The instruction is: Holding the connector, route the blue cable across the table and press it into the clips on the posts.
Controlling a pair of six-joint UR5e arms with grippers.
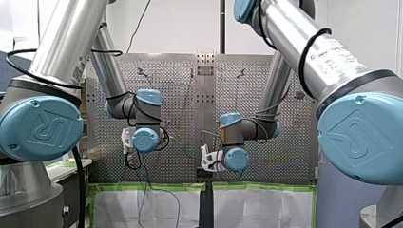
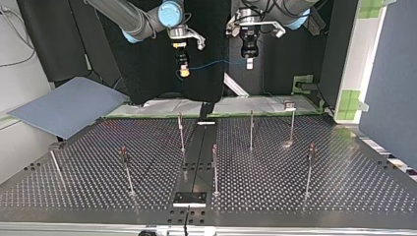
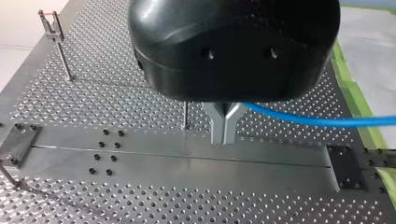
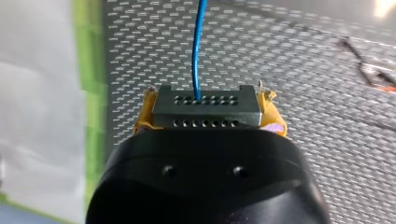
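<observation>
right claw (image 4: pixel 208 96) is closed on the connector (image 4: pixel 205 114), a grey block with rows of small holes, clamped between the yellow pads (image 4: pixel 142 119). the blue cable (image 4: pixel 198 46) leaves the connector's front face and runs straight ahead, away from the claw, over the perforated desk (image 4: pixel 299 60).

left claw (image 3: pixel 224 128) has its metal fingers (image 3: pixel 218 126) pinched together. the cable comes out at the fingers and runs off sideways, so it looks gripped there, though the exact contact is hidden under the claw body. a thin post (image 3: pixel 185 114) stands just beside these fingers, and the smooth centre plate (image 3: pixel 187 158) of the desk lies below.

in the top view both claws hang high over the desk's far edge, well above the posts (image 2: pixel 251 129). right claw is at the view's left of centre and left claw at its right. the cable spans between them in a slightly sagging line. the posts stand upright and scattered on the desk with small clips (image 2: pixel 289 104) on top. no cable is in any clip.
</observation>
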